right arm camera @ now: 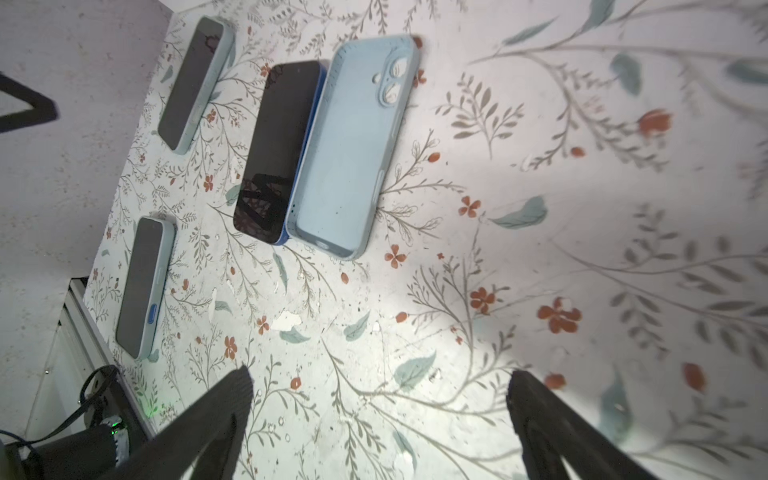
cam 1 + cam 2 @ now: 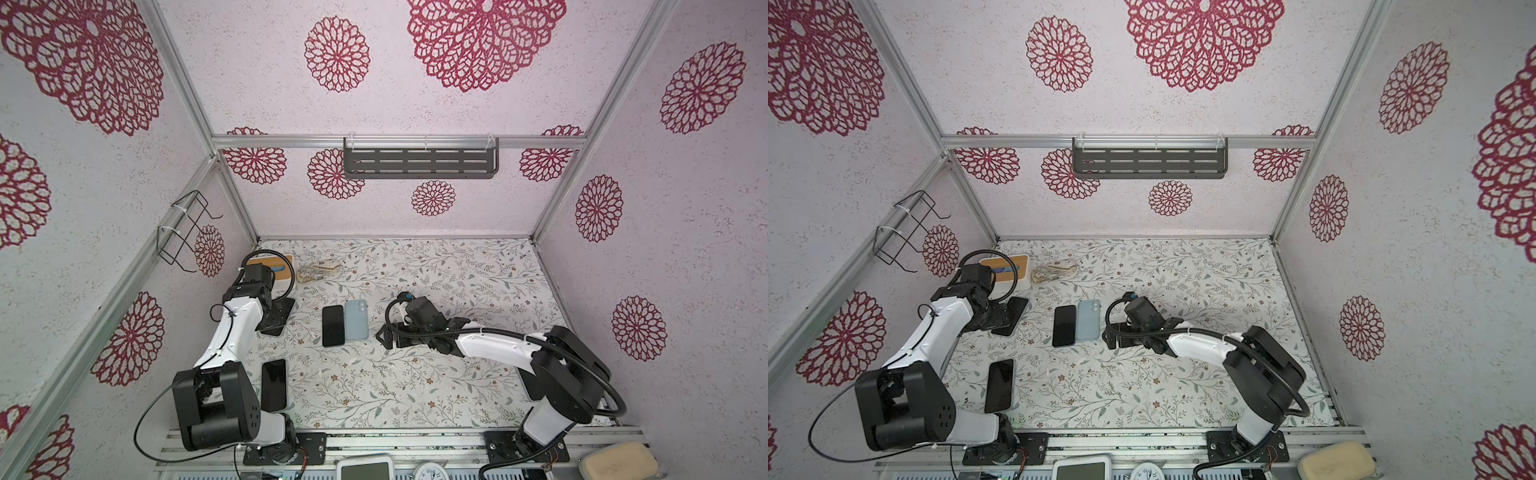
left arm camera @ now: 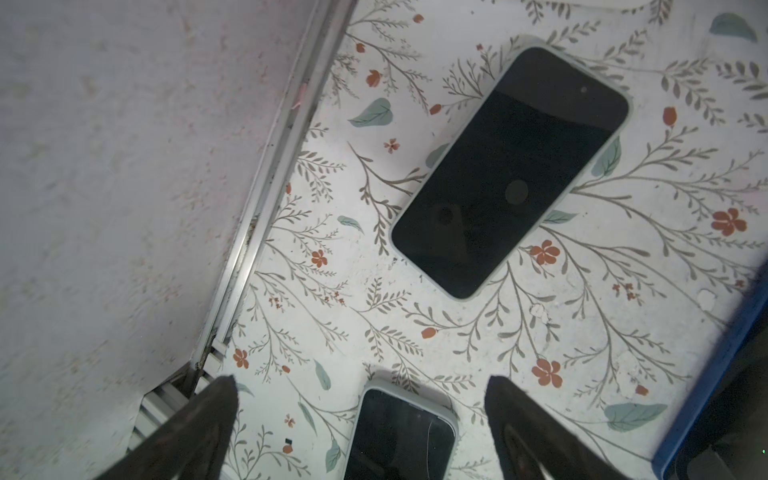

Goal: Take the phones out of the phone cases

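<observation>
Phone [image 2: 333,326] out and lying screen up below and left of the centre of the frame in both top views, right against the empty case [image 2: 357,320].
The right gripper [image 2: 388,332], just right of the case, has its fingers spread around nothing; it looks best lifted straight away so that it nudges neither piece. The left gripper [image 3: 361,386], fingers spread too, hovers over a cased phone [image 3: 403,432]. A second cased phone [image 2: 274,384] lies at lower left and a white box [image 2: 286,264] at upper left, neither in the way.

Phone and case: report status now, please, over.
Both arms' jaws open, holding nothing. Phone out, screen up, beside empty light blue phone case. Cased phone nearby, not in the way.
</observation>
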`<act>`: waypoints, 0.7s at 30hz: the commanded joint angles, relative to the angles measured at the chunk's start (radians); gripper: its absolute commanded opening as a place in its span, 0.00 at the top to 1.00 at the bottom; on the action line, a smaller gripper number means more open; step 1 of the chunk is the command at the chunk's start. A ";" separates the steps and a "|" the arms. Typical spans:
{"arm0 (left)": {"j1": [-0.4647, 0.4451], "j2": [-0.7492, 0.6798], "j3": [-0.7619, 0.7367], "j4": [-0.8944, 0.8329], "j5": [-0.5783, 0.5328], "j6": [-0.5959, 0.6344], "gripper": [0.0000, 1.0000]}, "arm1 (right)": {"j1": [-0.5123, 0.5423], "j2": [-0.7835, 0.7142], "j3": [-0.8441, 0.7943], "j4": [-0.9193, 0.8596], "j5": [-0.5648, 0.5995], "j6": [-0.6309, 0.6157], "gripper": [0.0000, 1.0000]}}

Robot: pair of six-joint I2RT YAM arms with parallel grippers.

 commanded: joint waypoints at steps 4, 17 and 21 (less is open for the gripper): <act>-0.046 0.180 0.046 -0.008 -0.011 0.092 0.03 | -0.021 -0.068 -0.030 -0.011 -0.012 -0.063 0.01; -0.067 0.371 0.139 0.032 -0.032 0.169 0.03 | -0.038 -0.064 -0.019 0.055 -0.057 -0.067 0.01; -0.049 0.416 0.176 0.052 -0.024 0.185 0.03 | -0.041 -0.060 -0.015 0.068 -0.069 -0.066 0.01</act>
